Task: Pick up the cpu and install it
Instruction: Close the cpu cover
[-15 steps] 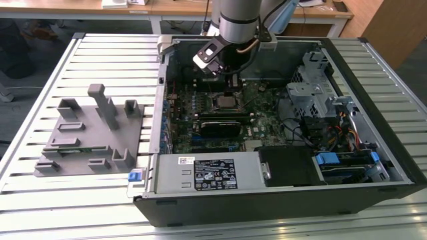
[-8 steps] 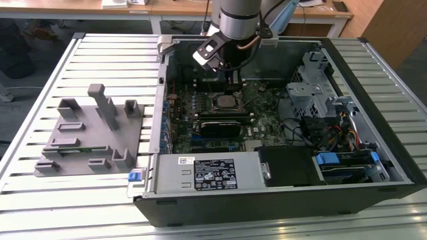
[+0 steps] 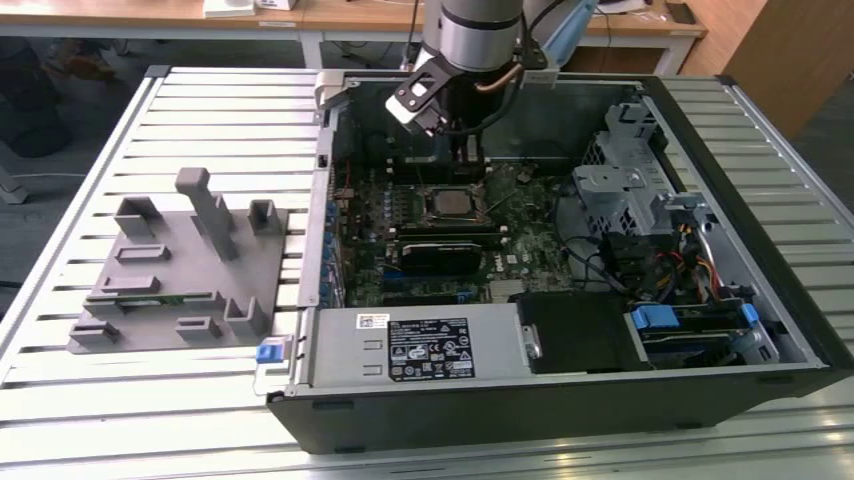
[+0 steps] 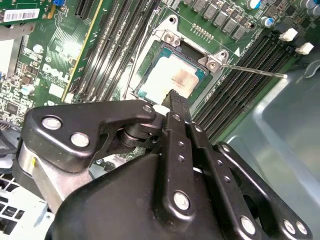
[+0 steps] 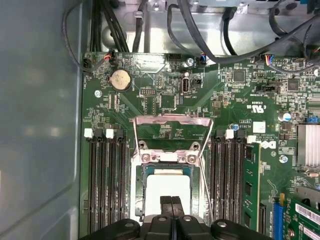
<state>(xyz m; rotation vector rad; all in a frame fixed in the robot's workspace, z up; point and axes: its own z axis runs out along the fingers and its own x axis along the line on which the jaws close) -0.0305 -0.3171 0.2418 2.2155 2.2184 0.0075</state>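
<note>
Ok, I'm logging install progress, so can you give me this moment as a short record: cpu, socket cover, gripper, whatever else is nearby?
cpu: lies in the socket, pale top up
load plate: swung open, clear of the cpu
gripper: just over the cpu, jaws shut, nothing between them
contact: cannot tell whether the tips touch the cpu
grey fixture: on the slatted table, at the exterior view's left of the computer case
</note>
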